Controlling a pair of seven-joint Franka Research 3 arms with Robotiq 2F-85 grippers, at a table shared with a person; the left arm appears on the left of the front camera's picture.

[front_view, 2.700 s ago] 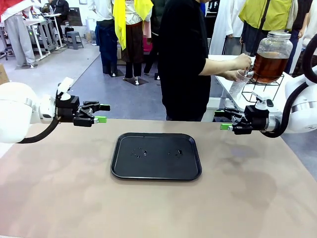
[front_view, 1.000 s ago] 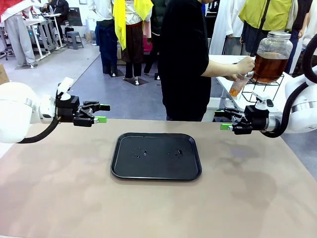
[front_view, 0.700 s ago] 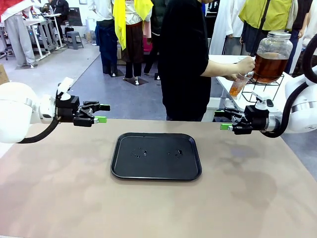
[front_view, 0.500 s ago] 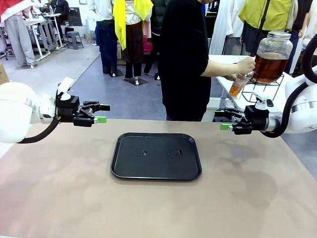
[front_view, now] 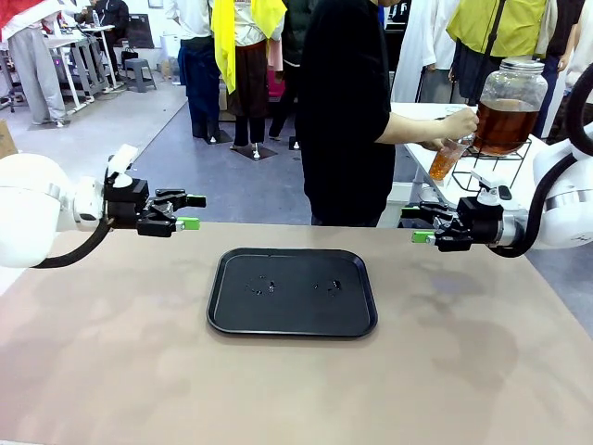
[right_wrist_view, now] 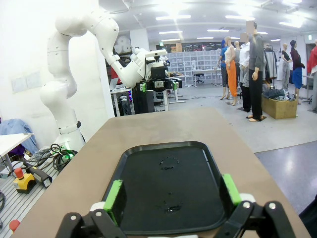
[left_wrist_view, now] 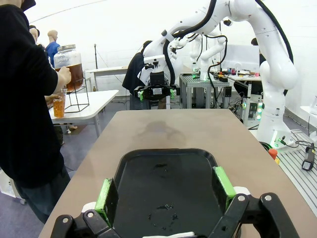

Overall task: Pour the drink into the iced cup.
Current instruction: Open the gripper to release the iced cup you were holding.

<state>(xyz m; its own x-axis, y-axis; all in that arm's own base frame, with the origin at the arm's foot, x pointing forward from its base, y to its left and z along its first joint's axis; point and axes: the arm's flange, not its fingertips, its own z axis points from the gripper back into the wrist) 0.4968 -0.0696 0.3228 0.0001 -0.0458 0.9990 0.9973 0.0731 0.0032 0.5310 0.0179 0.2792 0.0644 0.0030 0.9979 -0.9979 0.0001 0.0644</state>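
A person in black stands at the far side, turned to a side table. One hand holds a clear cup (front_view: pixel 446 158) under the tap of a glass drink dispenser (front_view: pixel 510 107) of brown drink. Amber drink fills the cup's lower part; I cannot make out any ice. The left wrist view shows the same cup (left_wrist_view: pixel 59 105) and dispenser (left_wrist_view: pixel 69 64). My left gripper (front_view: pixel 193 211) hovers open at the table's far left edge, holding nothing. My right gripper (front_view: pixel 414 225) hovers open at the far right edge, just as empty. Both point inward toward each other.
A black tray (front_view: pixel 292 311) lies in the middle of the tan table with a few droplets on it, also seen as the tray (left_wrist_view: pixel 168 173) and the tray (right_wrist_view: pixel 163 183) in the wrist views. Clothed mannequins stand behind the person.
The cup was clear at first and now holds amber drink, with the level rising slightly over the last second. Neither arm has moved.
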